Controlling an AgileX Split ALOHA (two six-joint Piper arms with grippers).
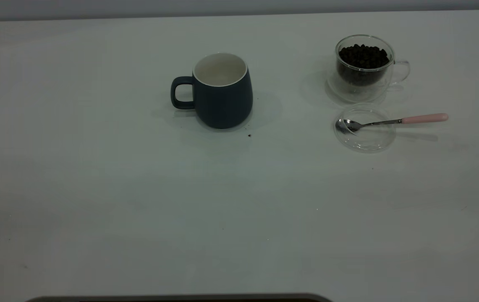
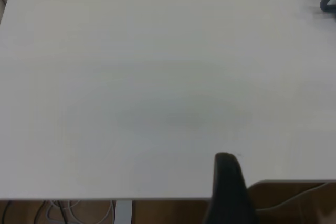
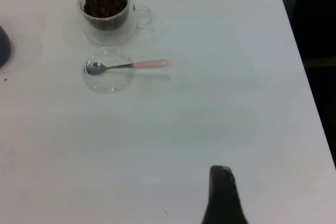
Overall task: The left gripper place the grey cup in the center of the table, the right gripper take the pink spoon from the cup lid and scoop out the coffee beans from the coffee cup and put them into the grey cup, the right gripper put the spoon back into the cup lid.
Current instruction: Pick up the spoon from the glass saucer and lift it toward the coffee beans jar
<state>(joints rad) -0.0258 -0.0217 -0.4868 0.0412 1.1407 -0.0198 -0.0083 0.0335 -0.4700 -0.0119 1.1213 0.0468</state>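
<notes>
Tabletop (image 1: 96,188), white and wide, is filling the exterior view, and neither arm is showing in it. Sitting upright near the middle of the table, toward the far side, is the grey cup (image 1: 222,90), its handle pointing to that view's left and its white inside looking bare. Well apart from it, off to the view's right, the glass coffee cup (image 1: 364,67) is standing upright, holding a dark heap of coffee beans (image 1: 363,55), with its clear handle turned to the right. Just in front of that cup, the clear cup lid (image 1: 365,136) is lying flat on the table. Resting across the lid is the pink spoon (image 1: 390,121), its metal bowl lying inside the lid and its pink handle reaching out past the rim to the right. A small dark speck (image 1: 249,135) is lying on the table beside the grey cup's base.

Only one dark fingertip of the left gripper (image 2: 228,174) is showing in its wrist view, over the near table edge, so I cannot tell how its jaws are standing. Likewise, the right gripper (image 3: 221,184) is showing a single dark fingertip, well apart from spoon and lid, jaw state untellable.
</notes>
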